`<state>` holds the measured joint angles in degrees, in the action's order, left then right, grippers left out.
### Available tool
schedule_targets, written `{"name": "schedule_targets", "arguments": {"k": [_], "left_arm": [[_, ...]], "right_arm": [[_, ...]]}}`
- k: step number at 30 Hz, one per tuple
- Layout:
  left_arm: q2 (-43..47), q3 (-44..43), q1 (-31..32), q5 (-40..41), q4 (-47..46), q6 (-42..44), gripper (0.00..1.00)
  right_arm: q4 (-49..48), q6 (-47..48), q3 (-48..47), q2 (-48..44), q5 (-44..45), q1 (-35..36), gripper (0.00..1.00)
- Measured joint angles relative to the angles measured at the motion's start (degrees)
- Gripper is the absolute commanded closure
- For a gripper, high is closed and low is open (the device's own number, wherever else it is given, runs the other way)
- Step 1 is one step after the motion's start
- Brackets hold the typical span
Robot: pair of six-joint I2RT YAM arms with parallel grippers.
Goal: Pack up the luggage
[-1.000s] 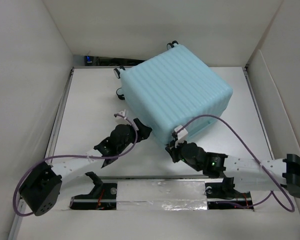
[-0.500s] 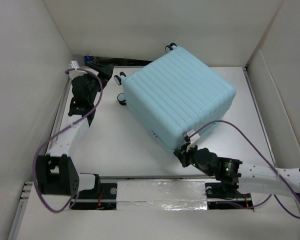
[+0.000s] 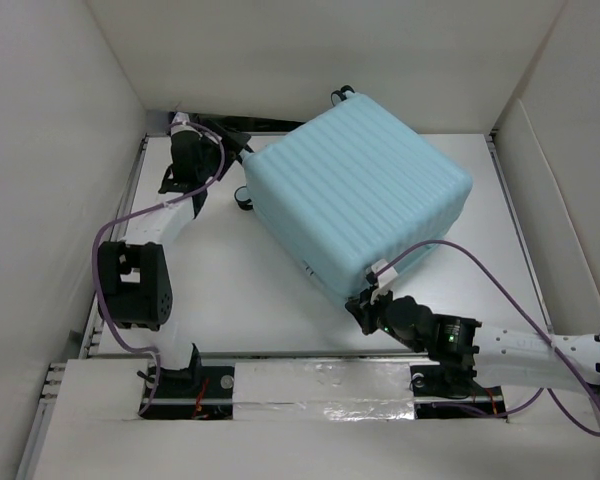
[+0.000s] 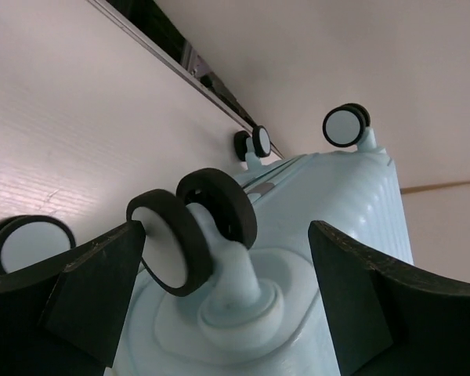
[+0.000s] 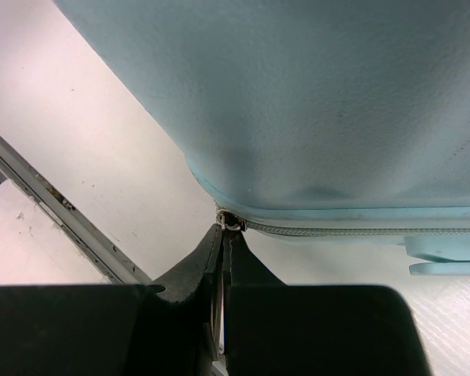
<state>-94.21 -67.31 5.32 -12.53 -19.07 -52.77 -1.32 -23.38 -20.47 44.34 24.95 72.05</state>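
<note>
The luggage [image 3: 360,195] is a pale aqua ribbed hard-shell suitcase. It lies closed on the white table, turned at an angle. My left gripper [image 3: 238,150] is open at its far left end. In the left wrist view the jaws [image 4: 223,251] stand wide on either side of a black-and-white caster wheel [image 4: 172,251] without touching it. My right gripper [image 3: 365,300] is at the suitcase's near corner. In the right wrist view it [image 5: 225,232] is shut on the metal zipper pull [image 5: 233,222] at the end of the zipper track [image 5: 360,229].
White walls enclose the table on three sides. A metal rail [image 3: 120,230] runs along the left edge, and another runs along the back. A foil-taped strip [image 3: 320,400] lies between the arm bases. Other caster wheels [image 4: 346,125] stick out at the suitcase's far end.
My left arm swung from the suitcase's near left side to the far left corner by the wheels. My right gripper slid slightly right along the near edge. The suitcase shifted a little.
</note>
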Motion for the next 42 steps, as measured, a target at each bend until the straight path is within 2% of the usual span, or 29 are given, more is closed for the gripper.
{"name": "schedule_targets", "arguments": {"k": [7, 13, 15, 19, 20, 21, 25, 28, 31, 35, 39, 42], "left_arm": [[-7.1, -6.1, 1.4, -1.1, -0.2, -0.5, 0.18], [-11.2, -7.0, 1.4, -2.4, -1.7, -2.7, 0.28], [-12.7, -8.2, 1.8, -2.5, -2.6, -3.7, 0.44], [-13.7, -8.3, 1.8, -3.0, -4.4, -5.1, 0.69], [-13.9, -8.4, 1.8, -3.1, -4.9, -5.5, 0.88], [-14.0, -8.4, 1.8, -3.3, -5.3, -5.9, 1.00], [-14.1, -7.4, 1.9, -3.4, -8.1, -6.4, 1.00], [-12.1, -2.1, 2.1, -1.6, -14.3, -6.9, 1.00], [-6.5, 7.4, 1.6, 1.3, -21.6, -7.2, 1.00], [4.4, 23.9, -0.1, 7.6, -31.9, -7.6, 1.00], [17.5, 39.3, -0.6, 16.9, -37.7, -7.0, 1.00], [26.5, 47.3, -0.2, 18.4, -38.4, -5.6, 1.00]], "right_arm": [[-0.6, 0.0, 0.4, -0.2, -0.1, 0.0, 1.00], [-0.7, 0.2, 0.4, -0.5, 0.1, 0.0, 1.00], [-0.6, 0.3, 0.4, -0.5, 0.1, 0.0, 1.00], [-0.8, 0.2, 0.4, -0.5, 0.3, 0.0, 1.00], [-0.8, 0.2, 0.4, -0.5, 0.3, 0.0, 1.00], [-0.8, 0.2, 0.4, -0.5, 0.4, 0.0, 1.00], [-0.6, 0.2, 0.4, -1.0, 0.8, 0.0, 1.00], [1.2, 0.2, 0.4, -2.1, 1.0, 0.1, 1.00], [4.6, 1.1, 0.4, -3.6, 0.1, -0.4, 1.00], [11.5, 3.1, -0.9, -6.3, -5.4, -3.6, 1.00], [20.8, 6.4, -4.3, -8.2, -11.3, -13.0, 1.00], [24.5, 8.2, -6.7, -7.8, -13.1, -23.3, 1.00]]}}
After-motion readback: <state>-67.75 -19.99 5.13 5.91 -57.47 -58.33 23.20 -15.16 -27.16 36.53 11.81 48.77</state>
